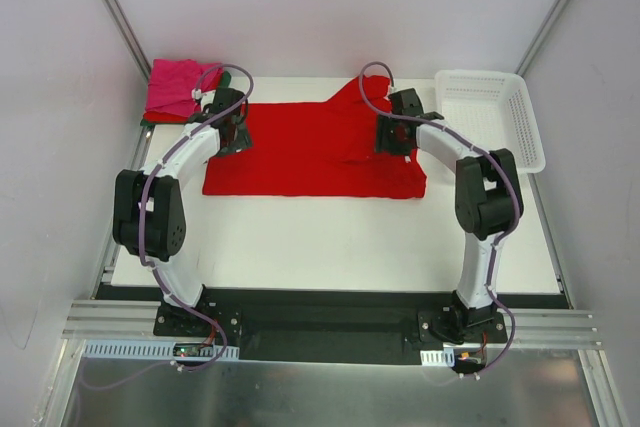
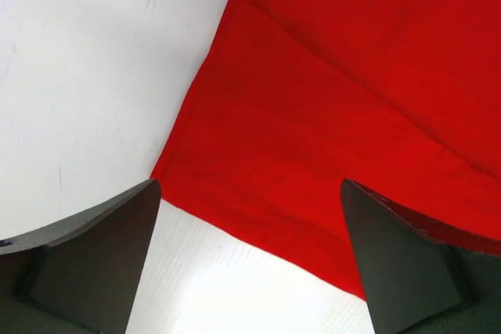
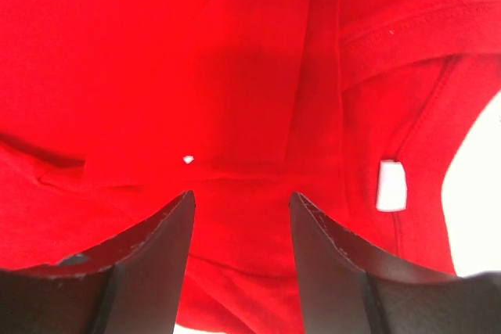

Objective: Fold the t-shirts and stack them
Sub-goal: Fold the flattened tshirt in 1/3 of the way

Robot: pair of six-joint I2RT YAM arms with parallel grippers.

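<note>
Nearest item, left wrist view: my left gripper, spread wide with nothing between the fingers. It hangs over a hem corner of the red t-shirt, and white worktop shows on both sides of that corner. I cannot tell whether the fingertips touch the cloth.

Right wrist view: my right gripper, fingers parted by a narrower gap and gripping nothing I can see. Overlapping folds of red cloth fill nearly the whole view. A white label sits by the stitched collar seam. There is also a small white speck that I cannot identify.

Overhead view: the red t-shirt lies spread across the far half of the worktop. A lobe of cloth juts toward the far edge beside the right gripper — sleeve or shoulder, I cannot say. The left gripper covers part of the shirt's left end, and the right gripper covers part of its right half.

Far left corner: a pile with the pink t-shirt on top. Under it are a red layer and a dark green sliver — both mostly hidden, shapes unreadable. The left arm's cable crosses the pile's right edge.

Far right corner: white lattice basket, near the red t-shirt but apart from it, its lattice floor and walls in plain sight.
</note>
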